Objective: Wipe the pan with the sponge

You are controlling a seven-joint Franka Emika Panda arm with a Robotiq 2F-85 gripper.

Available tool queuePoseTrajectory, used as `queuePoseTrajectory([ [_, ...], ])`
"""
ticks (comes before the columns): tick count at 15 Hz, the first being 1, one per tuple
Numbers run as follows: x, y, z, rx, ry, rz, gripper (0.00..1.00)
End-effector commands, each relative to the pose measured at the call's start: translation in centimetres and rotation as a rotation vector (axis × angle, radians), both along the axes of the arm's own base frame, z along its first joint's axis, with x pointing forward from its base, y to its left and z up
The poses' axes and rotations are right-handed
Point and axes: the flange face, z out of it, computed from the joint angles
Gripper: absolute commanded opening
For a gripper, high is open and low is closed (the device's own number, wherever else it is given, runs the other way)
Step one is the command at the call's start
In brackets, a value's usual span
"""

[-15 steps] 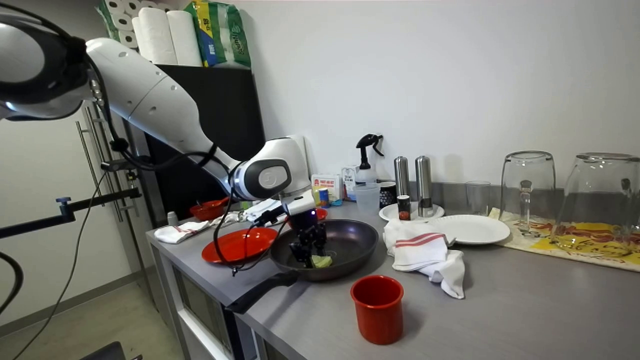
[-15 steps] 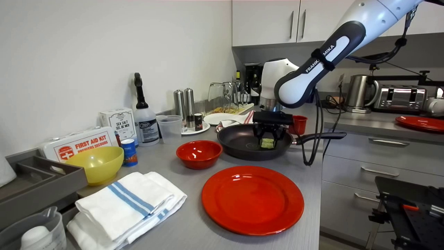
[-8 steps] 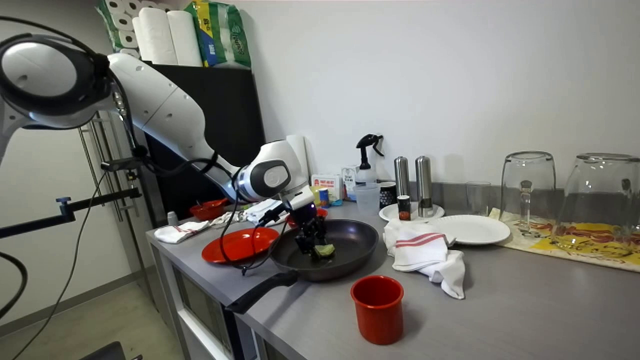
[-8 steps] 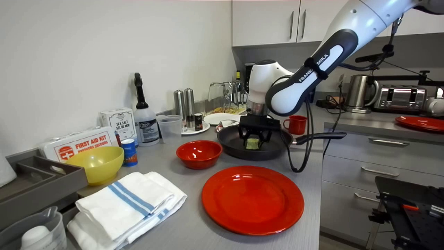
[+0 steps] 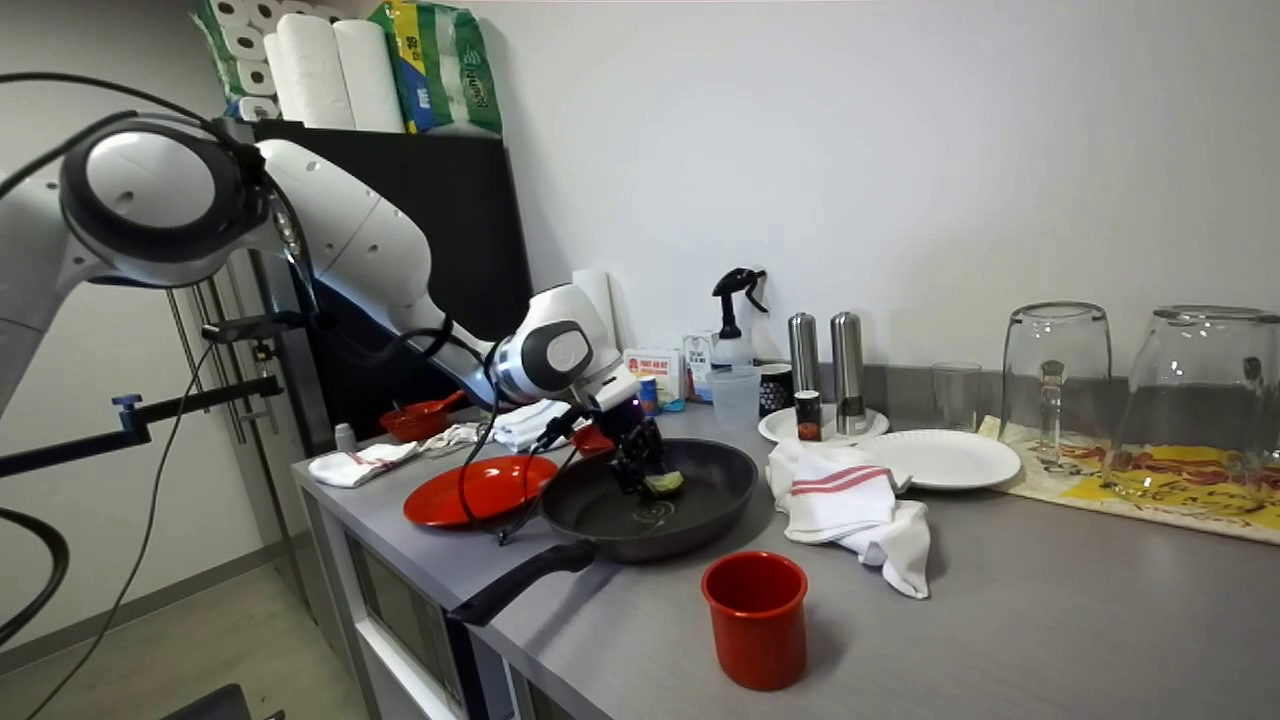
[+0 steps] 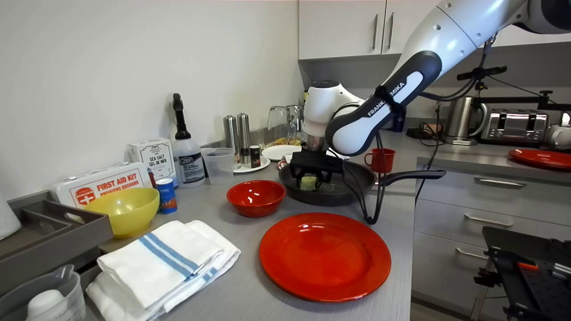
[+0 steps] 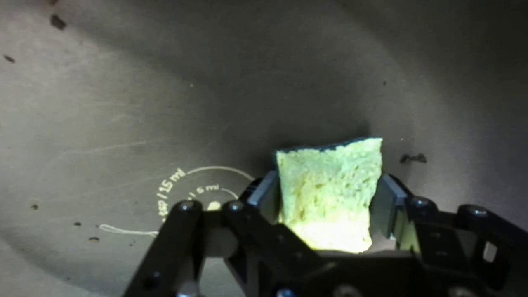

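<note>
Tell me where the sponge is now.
In the wrist view, the sponge is right of centre, held in the pincer within the pan, measuring marks to its left. In an exterior view, the red bowl lies left of it.

There are one pan (image 5: pixel 705 490), one sponge (image 7: pixel 330 194), two metal grinders (image 5: pixel 847 360) and two glass jugs (image 5: pixel 1055 400).
</note>
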Motion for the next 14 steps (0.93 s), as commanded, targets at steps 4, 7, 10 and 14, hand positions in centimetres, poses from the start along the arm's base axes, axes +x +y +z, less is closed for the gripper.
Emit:
queuePoseTrajectory([
  [4, -0.8, -1.4, -1.3, -0.010, 0.007, -0.025, 0.28],
  [7, -2.3, -2.9, -1.4, -0.018, 0.029, -0.057, 0.28],
  [10, -4.1, -4.9, -1.5, -0.028, 0.060, -0.106, 0.28],
  [14, -6.3, -8.0, -1.5, -0.061, 0.081, -0.178, 0.28],
])
